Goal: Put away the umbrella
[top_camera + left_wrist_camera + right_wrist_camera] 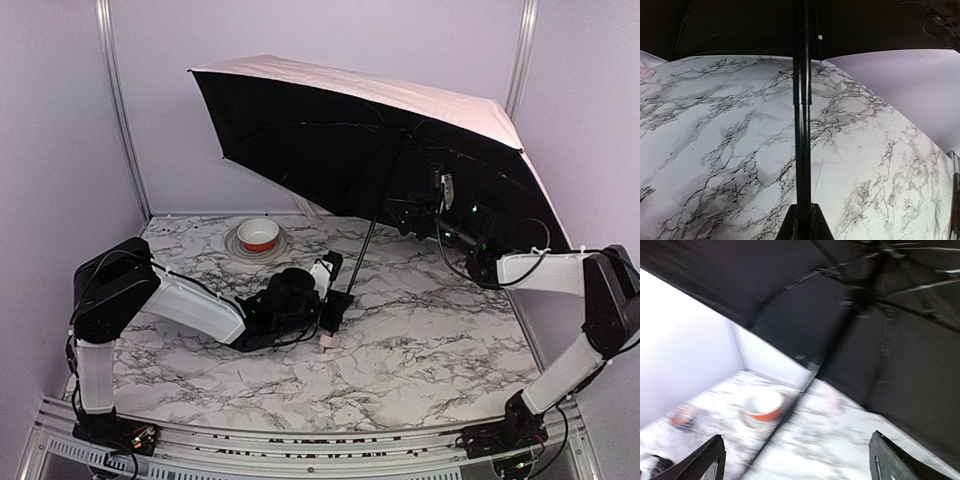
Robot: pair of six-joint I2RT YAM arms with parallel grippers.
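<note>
An open umbrella [300, 75] stands tilted over a marble-patterned table [430, 340]. It is pale pink outside and black inside. A white and orange bowl [258, 233] sits on a plate [232, 246] at the back of the table, and everything else is placed from that bowl.

The canopy spreads above the bowl and well out to its right, with its left edge tipped up. The thin black shaft [375, 215] slants down from under the canopy to a spot in front of the bowl and to its right. The small pink handle knob [328, 343] is just above the table there.

The left gripper [338, 290] lies low, in front and to the right of the bowl. Its fingers are clamped on the lower shaft just above the knob. Its own camera shows the shaft [801, 125] rising straight up from between the closed fingertips [790, 225].

The right gripper [405, 212] is raised well to the right of the bowl, up under the black lining and close to the shaft. Its wrist camera is blurred but shows the two fingers [710, 460] spread wide apart with nothing between them. The bowl [765, 410] shows below and beyond them.
</note>
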